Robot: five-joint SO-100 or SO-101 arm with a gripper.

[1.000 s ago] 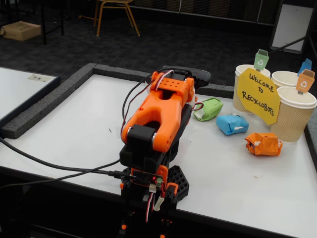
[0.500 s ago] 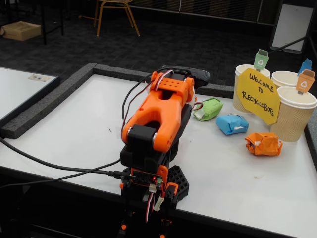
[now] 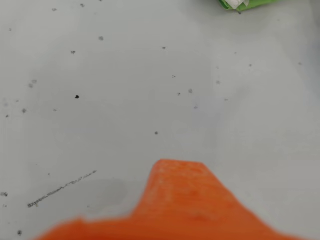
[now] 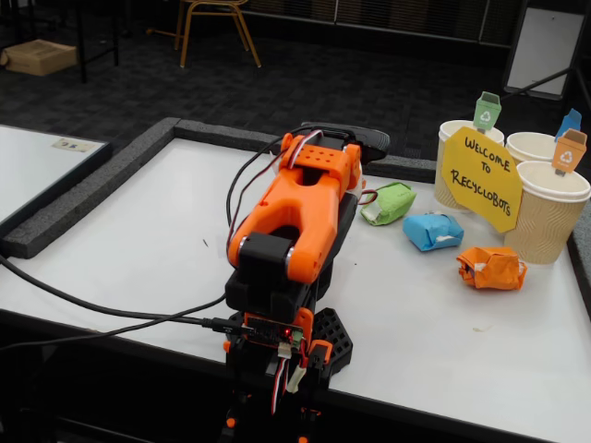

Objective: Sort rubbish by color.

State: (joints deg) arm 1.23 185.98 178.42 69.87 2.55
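Note:
In the fixed view three crumpled paper wads lie on the white table (image 4: 138, 240) at the right: green (image 4: 388, 203), blue (image 4: 432, 231) and orange (image 4: 492, 268), each with white tape. The orange arm (image 4: 295, 221) sits folded over its base, left of the wads, and hides the gripper. In the wrist view the gripper (image 3: 180, 167) shows as one blurred orange wedge at the bottom edge with no gap, holding nothing, above bare table. A corner of the green wad (image 3: 245, 4) shows at the top right edge. The blue and orange wads are out of the wrist view.
Three beige paper cups (image 4: 545, 217) with small coloured tags stand at the back right behind the wads, with a yellow "Welcome to Recyclobots" sign (image 4: 481, 177) against them. A grey foam border (image 4: 83, 194) rims the table's left and back. Cables (image 4: 92, 309) trail left from the base.

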